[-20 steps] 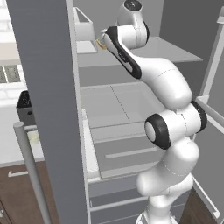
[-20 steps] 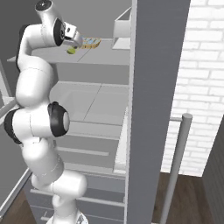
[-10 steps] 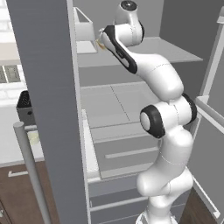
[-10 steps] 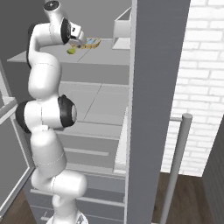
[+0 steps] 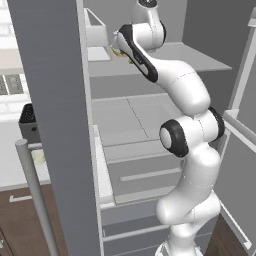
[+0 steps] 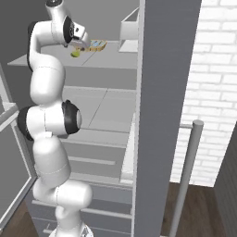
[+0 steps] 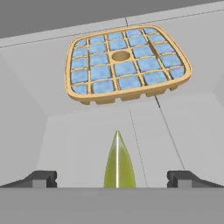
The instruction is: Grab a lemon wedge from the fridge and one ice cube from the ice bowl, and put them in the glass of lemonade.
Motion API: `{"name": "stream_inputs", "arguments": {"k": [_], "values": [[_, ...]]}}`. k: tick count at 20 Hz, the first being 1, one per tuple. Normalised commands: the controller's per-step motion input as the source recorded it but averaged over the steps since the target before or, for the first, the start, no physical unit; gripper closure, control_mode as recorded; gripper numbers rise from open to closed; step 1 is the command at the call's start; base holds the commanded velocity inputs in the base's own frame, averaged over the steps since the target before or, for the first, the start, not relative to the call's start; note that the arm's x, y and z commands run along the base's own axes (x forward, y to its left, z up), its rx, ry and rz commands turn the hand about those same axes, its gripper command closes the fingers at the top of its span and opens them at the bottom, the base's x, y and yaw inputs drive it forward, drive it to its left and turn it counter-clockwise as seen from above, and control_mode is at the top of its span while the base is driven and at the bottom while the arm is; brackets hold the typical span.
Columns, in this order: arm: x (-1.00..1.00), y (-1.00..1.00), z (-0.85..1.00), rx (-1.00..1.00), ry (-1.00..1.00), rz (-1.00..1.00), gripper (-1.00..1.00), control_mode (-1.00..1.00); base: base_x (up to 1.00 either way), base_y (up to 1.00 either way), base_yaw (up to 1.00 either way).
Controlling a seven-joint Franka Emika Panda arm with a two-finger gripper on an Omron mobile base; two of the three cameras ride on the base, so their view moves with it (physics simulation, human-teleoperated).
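Observation:
The fridge (image 5: 50,100) stands open, and my arm reaches onto its top shelf (image 6: 106,58). There the lemon wedge (image 7: 118,164), a small yellow-green slice, lies with its tip pointing away from the hand. It also shows as a green speck (image 6: 75,53) just below the hand. My gripper (image 7: 113,178) is open, one fingertip (image 7: 41,178) well clear on each side of the wedge and neither touching it. A short pale glass of lemonade (image 5: 38,158) stands on the counter left of the door, partly behind the handle. The ice bowl and the ice cube are out of view.
A tan tray with blue squares (image 7: 127,63) lies on the shelf just beyond the wedge. A white bin (image 5: 97,37) is fixed to the inside of the left door. The open doors (image 6: 162,92) flank the arm. A dark toaster (image 5: 27,122) is on the counter.
The arm has drawn its elbow in and stands more upright. The hand has stayed at the top shelf by the wedge, jaws still wide.

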Motion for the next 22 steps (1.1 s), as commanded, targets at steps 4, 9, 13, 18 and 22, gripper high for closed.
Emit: {"name": "stream_inputs", "arguments": {"k": [4, 9, 13, 18, 22], "values": [[-0.03, 0.0, -0.26, 0.01, 0.0, 0.0, -1.0, -1.0, 0.0, 0.0, 0.0], [0.0, 0.0, -0.19, 0.0, 0.0, 0.0, -1.0, -1.0, 0.0, 0.0, 0.0], [-0.03, -0.02, -0.14, 0.0, 0.0, 0.0, -1.0, -1.0, 0.0, 0.0, 0.0], [-0.02, 0.0, -0.32, 0.0, -0.05, 0.0, -1.0, -1.0, 0.0, 0.0, 0.0], [0.0, 0.0, -0.15, 0.0, -0.04, 0.0, -1.0, -1.0, 0.0, 0.0, 0.0]]}}
